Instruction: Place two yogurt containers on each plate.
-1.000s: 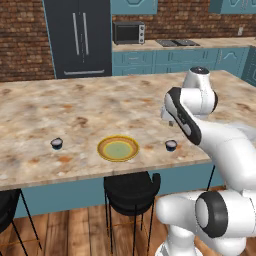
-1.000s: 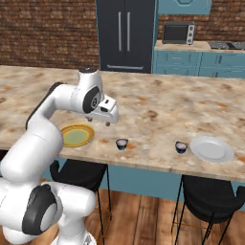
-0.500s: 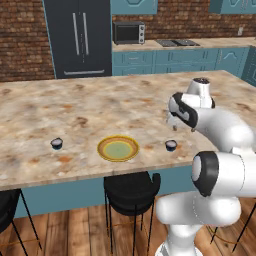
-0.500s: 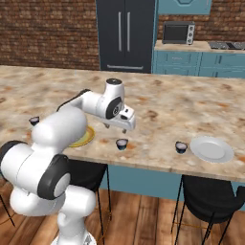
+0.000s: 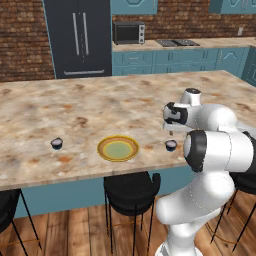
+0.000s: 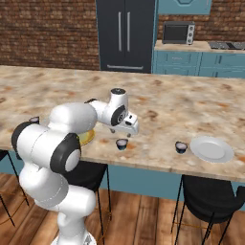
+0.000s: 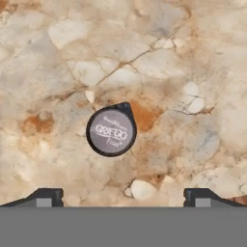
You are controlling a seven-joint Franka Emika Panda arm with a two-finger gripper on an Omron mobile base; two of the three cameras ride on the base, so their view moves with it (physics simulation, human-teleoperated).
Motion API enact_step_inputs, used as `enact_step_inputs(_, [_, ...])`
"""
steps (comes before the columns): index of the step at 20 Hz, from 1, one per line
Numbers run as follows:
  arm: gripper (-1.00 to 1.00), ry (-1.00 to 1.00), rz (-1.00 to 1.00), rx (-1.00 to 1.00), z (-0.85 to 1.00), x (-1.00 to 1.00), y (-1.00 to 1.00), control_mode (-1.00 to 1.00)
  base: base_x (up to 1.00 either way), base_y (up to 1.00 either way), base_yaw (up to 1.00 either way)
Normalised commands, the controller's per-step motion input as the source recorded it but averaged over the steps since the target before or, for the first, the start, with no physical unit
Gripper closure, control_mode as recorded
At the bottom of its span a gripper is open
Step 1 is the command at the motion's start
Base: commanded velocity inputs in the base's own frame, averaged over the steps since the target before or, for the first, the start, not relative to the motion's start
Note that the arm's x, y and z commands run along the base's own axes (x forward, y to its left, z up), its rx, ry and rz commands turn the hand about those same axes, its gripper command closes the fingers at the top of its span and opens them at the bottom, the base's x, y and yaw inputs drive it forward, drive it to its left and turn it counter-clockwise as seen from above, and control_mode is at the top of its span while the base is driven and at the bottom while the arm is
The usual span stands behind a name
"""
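yogurt container [image 7: 111, 131] below and a little ahead of gripper [image 7: 120, 195], fingers spread wide, empty; centre over it, descend straight, close squarely across the lid's rim.

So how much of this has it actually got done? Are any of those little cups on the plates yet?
Nothing is done yet: the yellow-rimmed plate and the white plate both lie bare. In hand: the gripper, fingers apart and holding nothing, hangs above one yogurt cup on the counter. Left to do: that cup, another near the white plate, and a third left of the yellow-rimmed plate, all on the counter.
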Motion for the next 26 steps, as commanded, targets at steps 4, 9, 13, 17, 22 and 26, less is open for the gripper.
enact_step_inputs(4, [-1.00,0.00,0.07,-0.13,-0.22,0.30,0.25,-1.00,0.00,0.00,0.00])
enact_step_inputs(9, [-1.00,-0.01,0.02,0.00,-0.16,0.11,0.02,-1.00,0.00,0.00,0.00])
enact_step_inputs(13, [-1.00,0.00,0.00,0.00,-0.25,0.00,-0.04,-1.00,0.00,0.00,0.00])
enact_step_inputs(17, [-1.00,0.00,0.00,0.00,-0.24,0.00,-0.02,-1.00,0.00,0.00,0.00])
enact_step_inputs(22, [-1.00,0.00,0.00,0.01,-0.24,0.07,0.00,-1.00,0.00,0.00,0.00])
enact_step_inputs(26, [-1.00,0.01,0.00,0.00,-0.24,0.10,-0.03,-1.00,0.00,0.00,0.00])
